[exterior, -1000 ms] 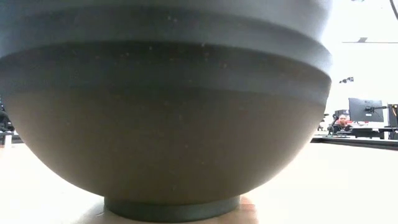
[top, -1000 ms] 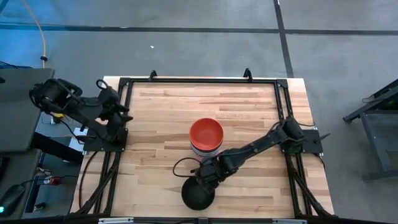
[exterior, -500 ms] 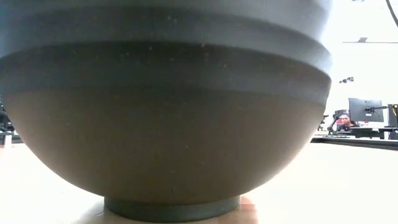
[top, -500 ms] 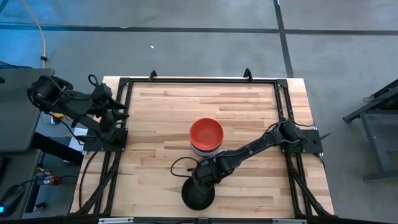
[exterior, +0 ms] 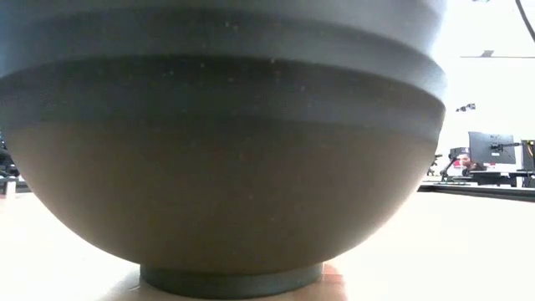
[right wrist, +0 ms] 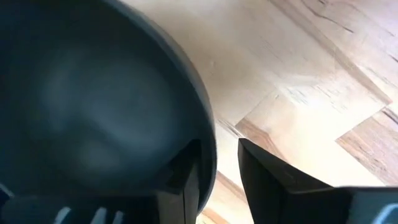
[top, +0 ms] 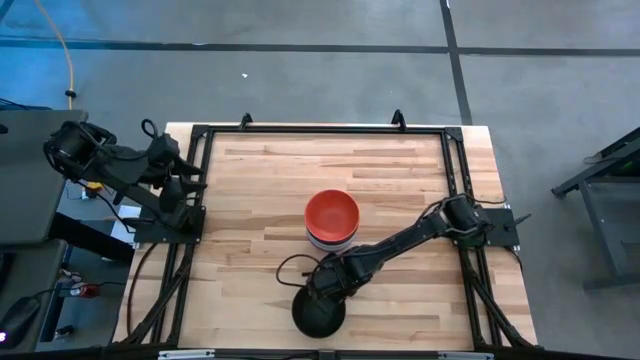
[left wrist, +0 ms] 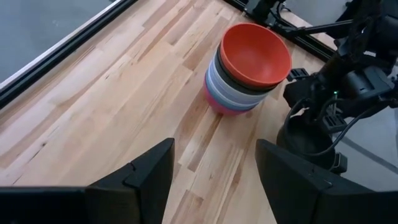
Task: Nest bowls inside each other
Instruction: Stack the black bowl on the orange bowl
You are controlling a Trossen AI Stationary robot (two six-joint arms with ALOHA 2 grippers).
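Note:
A black bowl [top: 318, 315] stands alone on its foot ring [exterior: 230, 280] near the table's near edge and fills the low view [exterior: 217, 150]. A nested stack with a red bowl [top: 331, 214] on top stands mid-table. In the left wrist view the red bowl [left wrist: 255, 53] sits over black, white, bluish and magenta ones. My right gripper [top: 326, 291] is open at the black bowl's far rim [right wrist: 210, 149], one finger [right wrist: 186, 180] inside the bowl and one finger [right wrist: 267, 180] outside. My left gripper [top: 186, 180] is open and empty at the table's left edge. My right gripper straddles the black bowl's far rim [right wrist: 210, 149] from above, slanting in from the far right. A strip of table shows between the outer finger and the rim. Whether the inner finger touches the bowl's inner wall, I cannot tell. The bowl stands upright on the table.
A black metal frame [top: 320, 130] runs around the wooden table top. A cable [top: 290, 262] loops beside my right gripper. Bare wood lies on the left half [top: 250, 200] and at the far side. Desks and monitors [exterior: 491, 149] show in the room beyond.
My right gripper has gone a little toward the table's near edge and down onto the black bowl's far rim. My left arm has stayed almost still. The bowls have kept still.

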